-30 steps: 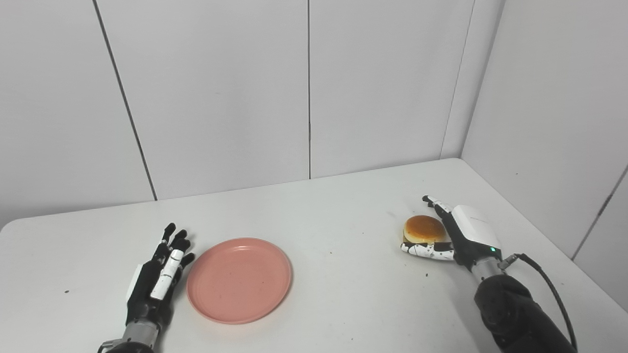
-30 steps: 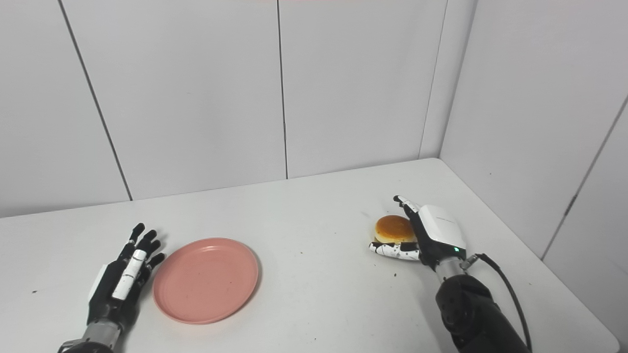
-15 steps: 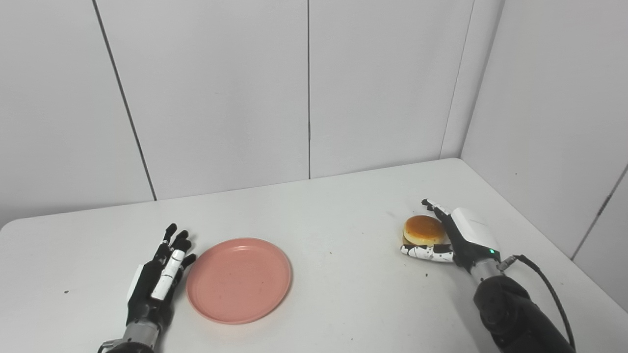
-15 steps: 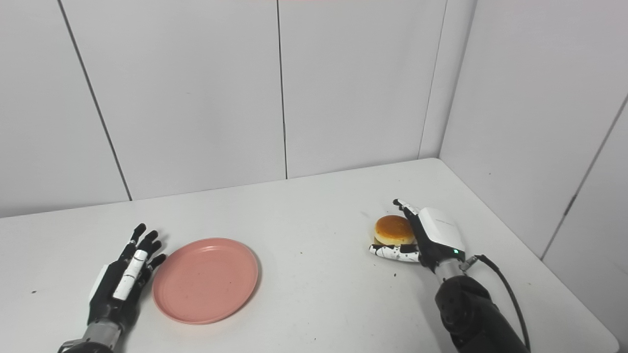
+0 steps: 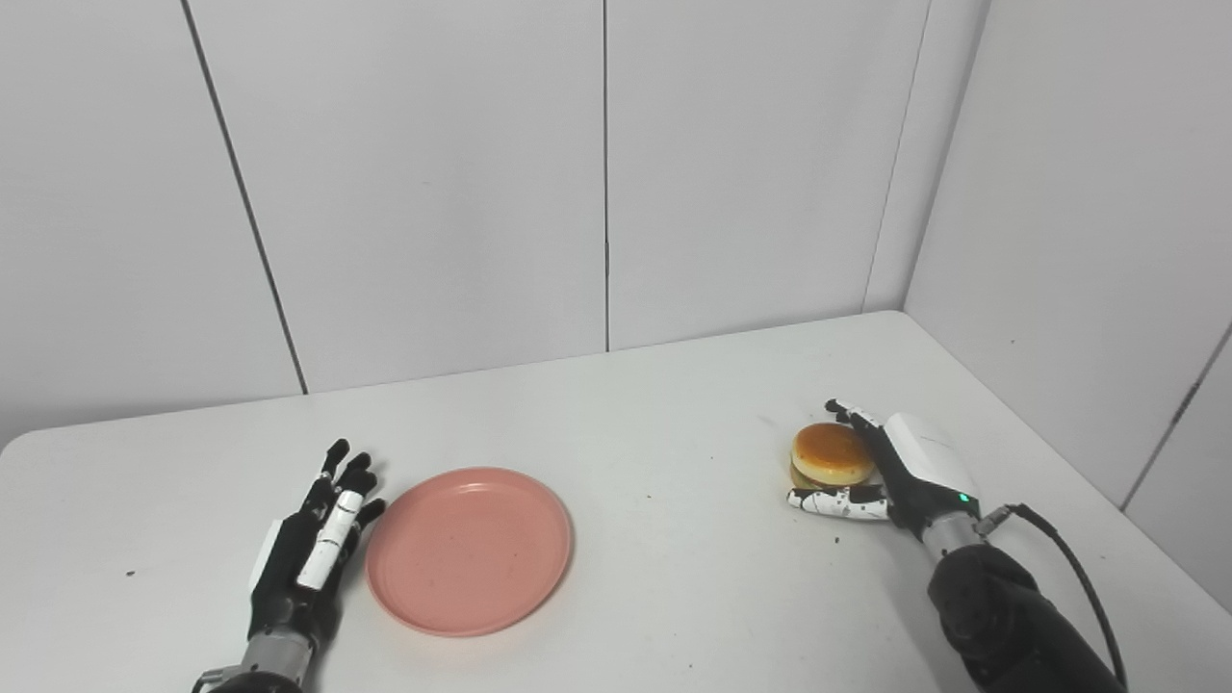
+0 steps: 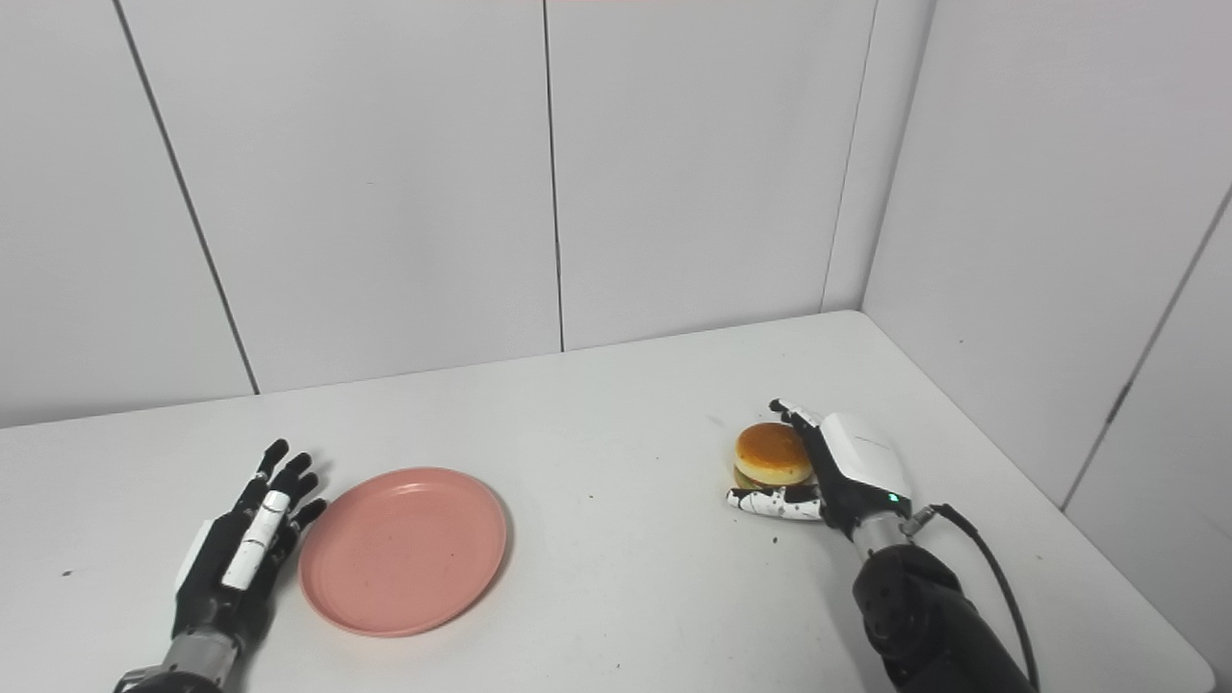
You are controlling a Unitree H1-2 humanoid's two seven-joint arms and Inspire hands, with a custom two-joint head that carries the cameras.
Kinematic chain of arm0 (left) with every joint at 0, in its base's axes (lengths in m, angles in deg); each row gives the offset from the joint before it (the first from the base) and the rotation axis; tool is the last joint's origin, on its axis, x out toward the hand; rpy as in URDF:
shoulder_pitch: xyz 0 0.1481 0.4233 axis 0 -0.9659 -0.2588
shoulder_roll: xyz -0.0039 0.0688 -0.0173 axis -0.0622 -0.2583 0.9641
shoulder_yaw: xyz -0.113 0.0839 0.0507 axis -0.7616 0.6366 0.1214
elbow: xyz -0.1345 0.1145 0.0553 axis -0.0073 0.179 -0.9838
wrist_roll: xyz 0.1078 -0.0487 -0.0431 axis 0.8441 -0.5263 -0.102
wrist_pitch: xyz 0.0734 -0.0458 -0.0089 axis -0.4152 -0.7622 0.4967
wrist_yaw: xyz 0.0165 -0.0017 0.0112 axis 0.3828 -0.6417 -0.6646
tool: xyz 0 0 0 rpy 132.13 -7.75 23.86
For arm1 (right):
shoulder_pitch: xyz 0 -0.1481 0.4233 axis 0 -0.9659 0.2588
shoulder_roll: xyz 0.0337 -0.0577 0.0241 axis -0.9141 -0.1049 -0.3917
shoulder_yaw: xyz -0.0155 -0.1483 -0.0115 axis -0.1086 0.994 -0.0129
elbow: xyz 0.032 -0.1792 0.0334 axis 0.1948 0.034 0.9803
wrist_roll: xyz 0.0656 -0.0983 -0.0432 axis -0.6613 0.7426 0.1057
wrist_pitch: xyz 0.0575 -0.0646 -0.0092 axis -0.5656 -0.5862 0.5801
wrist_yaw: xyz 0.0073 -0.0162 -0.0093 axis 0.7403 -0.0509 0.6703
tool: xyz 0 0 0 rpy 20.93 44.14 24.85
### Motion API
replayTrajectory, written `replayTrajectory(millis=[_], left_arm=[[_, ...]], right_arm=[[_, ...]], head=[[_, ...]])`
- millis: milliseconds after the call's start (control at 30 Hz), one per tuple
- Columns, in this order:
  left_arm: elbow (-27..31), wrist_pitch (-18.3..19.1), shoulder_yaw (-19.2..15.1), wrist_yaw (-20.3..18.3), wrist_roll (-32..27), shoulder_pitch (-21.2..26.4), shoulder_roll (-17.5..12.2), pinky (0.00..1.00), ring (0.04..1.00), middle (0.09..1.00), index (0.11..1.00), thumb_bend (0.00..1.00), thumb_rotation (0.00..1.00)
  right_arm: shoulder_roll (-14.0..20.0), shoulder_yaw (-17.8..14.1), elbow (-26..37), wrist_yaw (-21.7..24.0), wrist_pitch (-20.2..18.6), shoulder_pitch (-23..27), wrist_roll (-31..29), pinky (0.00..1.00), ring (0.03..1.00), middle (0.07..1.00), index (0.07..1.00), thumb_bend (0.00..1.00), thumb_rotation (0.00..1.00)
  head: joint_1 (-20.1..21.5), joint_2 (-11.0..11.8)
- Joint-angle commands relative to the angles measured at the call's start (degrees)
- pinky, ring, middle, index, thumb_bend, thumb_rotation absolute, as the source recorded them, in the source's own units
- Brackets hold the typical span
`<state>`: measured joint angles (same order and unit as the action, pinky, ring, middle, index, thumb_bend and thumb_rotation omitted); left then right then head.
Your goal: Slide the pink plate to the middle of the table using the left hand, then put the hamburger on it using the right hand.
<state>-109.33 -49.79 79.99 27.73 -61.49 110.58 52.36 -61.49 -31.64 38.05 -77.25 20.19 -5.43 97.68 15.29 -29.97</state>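
Right hand (image 5: pixel 890 472) sits at the hamburger (image 5: pixel 832 454) on the right side of the counter (image 5: pixel 674 462), with the thumb lying along the near side of the bun and the fingers (image 5: pixel 847 412) curving around its far side. Compared with one second ago, the fingers have drawn in closer over the far edge of the bun and the hand has pulled slightly nearer to it; the hamburger itself has not left the counter. The hand looks wrapped around the bun, but whether it is already clamped firmly cannot be told from these views.

Left hand (image 5: pixel 308 544) stands on its edge on the counter, fingers apart and holding nothing, just beside the left rim of the pink plate (image 5: pixel 469 549). Neither has shifted over the last second. The plate rests left of the counter's centre, well apart from the hamburger.

Judgement: the plate slide appears finished or paused, and the step in hand is the grasp on the hamburger. The closing of the fingers suggests a lift is being prepared; the carry to the plate is not yet begun.

No brand, label or legible writing shows on any item. A small green indicator light (image 5: pixel 962 498) glows on the right wrist.
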Motion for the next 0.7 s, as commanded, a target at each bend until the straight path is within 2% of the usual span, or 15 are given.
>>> replayTrajectory(millis=[0, 200, 267, 433, 467, 667], left_arm=[[-0.19, 2.18, 0.4, -0.3, -0.33, -0.6, 0.2, 0.89, 0.948, 0.952, 0.954, 0.76, 0.67], [0.04, 2.31, 0.41, -0.5, -0.52, -0.69, 0.27, 0.88, 0.948, 0.953, 0.951, 0.76, 0.67], [0.09, 2.26, 0.45, -0.52, -0.5, -0.73, 0.31, 0.89, 0.948, 0.949, 0.951, 0.76, 0.67], [0.39, 2.44, 0.62, -0.19, -0.15, -0.87, 0.37, 0.87, 0.942, 0.948, 0.95, 0.77, 0.67], [0.45, 2.56, 0.6, -0.16, -0.23, -0.89, 0.4, 0.87, 0.942, 0.949, 0.948, 0.77, 0.67], [0.89, 2.92, 0.58, -0.31, -0.44, -0.97, 0.43, 0.89, 0.948, 0.953, 0.955, 0.77, 0.67]], right_arm=[[1.05, -0.64, 0.81, -1.39, 1.33, 2.66, -0.28, 0.69, 0.79, 0.838, 0.85, 1.0, 0.49], [1.18, -0.42, 0.79, -1.32, 1.32, 2.77, -0.19, 0.68, 0.784, 0.832, 0.847, 1.0, 0.49], [1.11, -0.45, 0.89, -1.27, 1.2, 2.77, -0.22, 0.63, 0.732, 0.802, 0.843, 0.99, 0.45], [1.07, -0.55, 0.73, -1.83, 1.48, 2.75, -0.12, 0.57, 0.658, 0.738, 0.83, 0.96, 0.4], [1.07, -0.56, 0.58, -2.07, 1.7, 2.76, -0.1, 0.55, 0.638, 0.715, 0.819, 0.95, 0.36], [1.3, -0.22, 0.54, -2.36, 1.33, 2.76, 0.37, 0.54, 0.622, 0.683, 0.798, 0.89, 0.32]], head=[[-0.03, -0.1], [-0.03, -0.23], [-0.04, -0.2], [-0.19, -0.27], [-0.19, -0.27], [-0.24, -0.47]])
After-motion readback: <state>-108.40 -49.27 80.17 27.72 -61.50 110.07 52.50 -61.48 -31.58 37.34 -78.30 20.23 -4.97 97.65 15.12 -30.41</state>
